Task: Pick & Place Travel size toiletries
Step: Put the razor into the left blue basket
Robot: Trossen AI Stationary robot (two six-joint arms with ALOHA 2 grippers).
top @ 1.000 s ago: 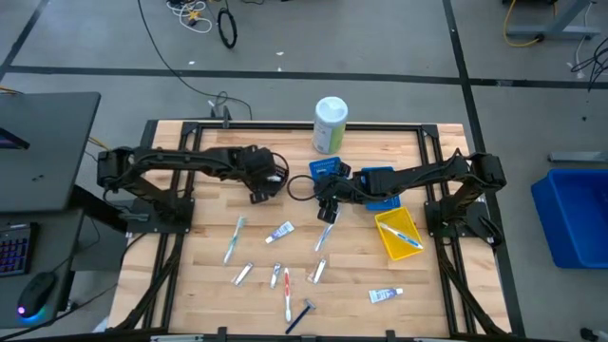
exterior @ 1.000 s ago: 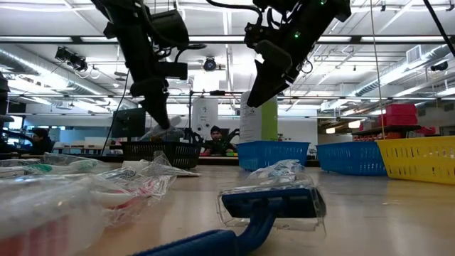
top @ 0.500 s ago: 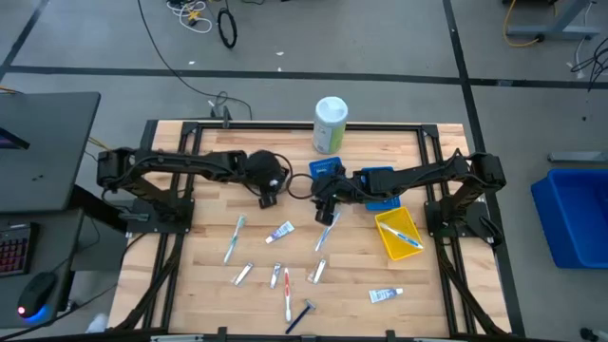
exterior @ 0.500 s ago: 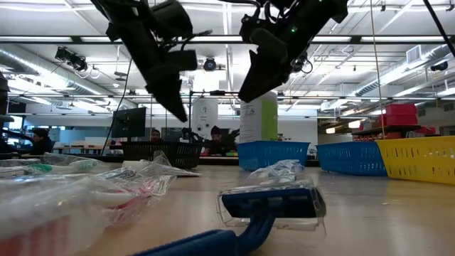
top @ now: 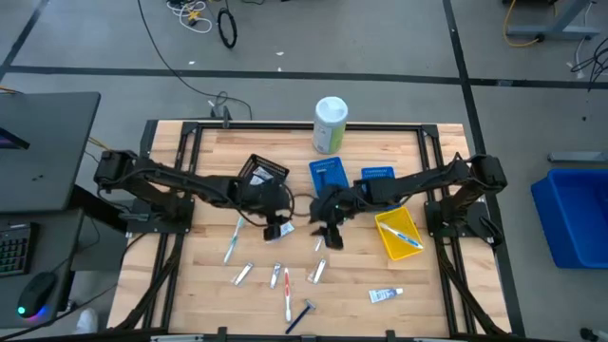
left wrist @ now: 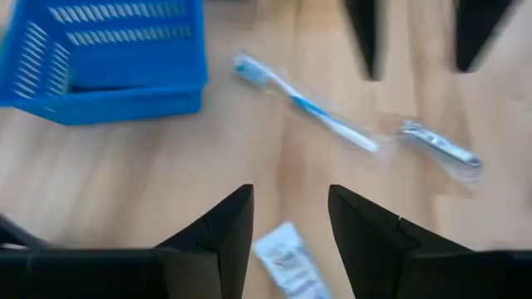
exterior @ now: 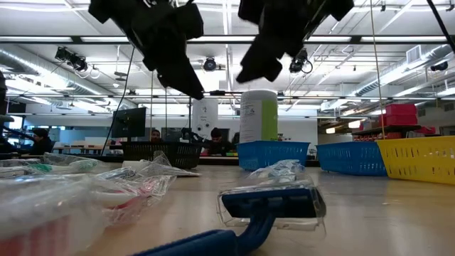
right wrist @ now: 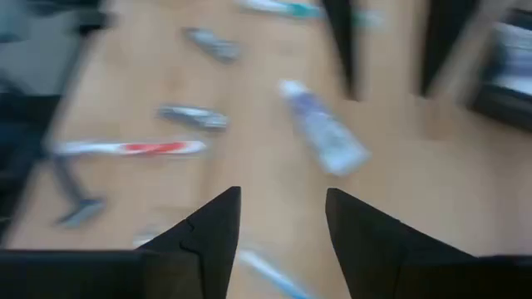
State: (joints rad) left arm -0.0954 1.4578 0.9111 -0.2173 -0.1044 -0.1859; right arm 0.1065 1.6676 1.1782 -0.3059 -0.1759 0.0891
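Both my left pincer [left wrist: 288, 218] and right pincer [right wrist: 280, 218] stand apart, empty; one toothbrush lies in the yellow plastic bin [top: 389, 237], wrapped toiletries remain on the desk [top: 190, 285] beneath.

No legible text, label, brand, number or sign on anything in view.

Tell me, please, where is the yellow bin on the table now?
In the high view the yellow bin sits on the table's right side, beside the right arm's base, just below the blue bin; a toothbrush lies inside it.
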